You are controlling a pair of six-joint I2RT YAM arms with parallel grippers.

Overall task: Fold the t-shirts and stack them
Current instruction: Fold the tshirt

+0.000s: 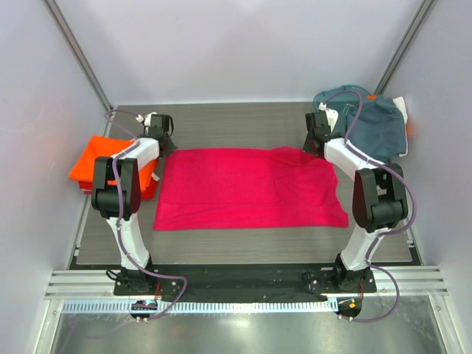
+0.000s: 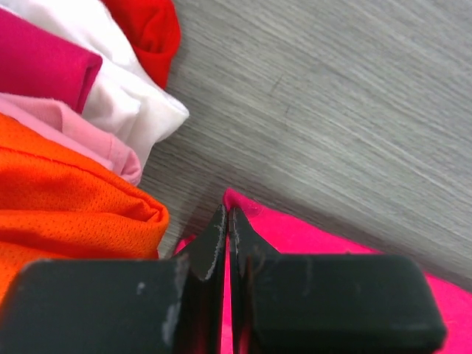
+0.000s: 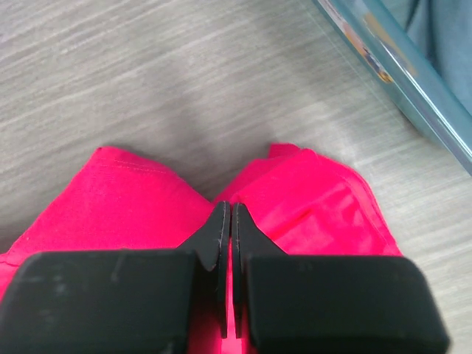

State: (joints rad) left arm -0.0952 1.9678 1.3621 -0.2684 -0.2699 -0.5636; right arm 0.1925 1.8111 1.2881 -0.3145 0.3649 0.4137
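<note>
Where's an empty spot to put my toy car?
Two bare strips of table: one behind the pink t-shirt, between the left gripper and right gripper, to the back wall; one in front of it, before the arm bases. Crowded: the orange t-shirt pile at left, the teal basket of grey-blue t-shirts at back right.

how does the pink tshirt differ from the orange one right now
The magenta t-shirt lies spread out mid-table; the orange t-shirt sits folded on top of a pile at the left edge. The left gripper and right gripper are each shut on a far corner of the magenta one; neither holds the orange one. The orange cloth shows a mesh weave, the magenta looks smooth. Both are plain, bright cloth.
</note>
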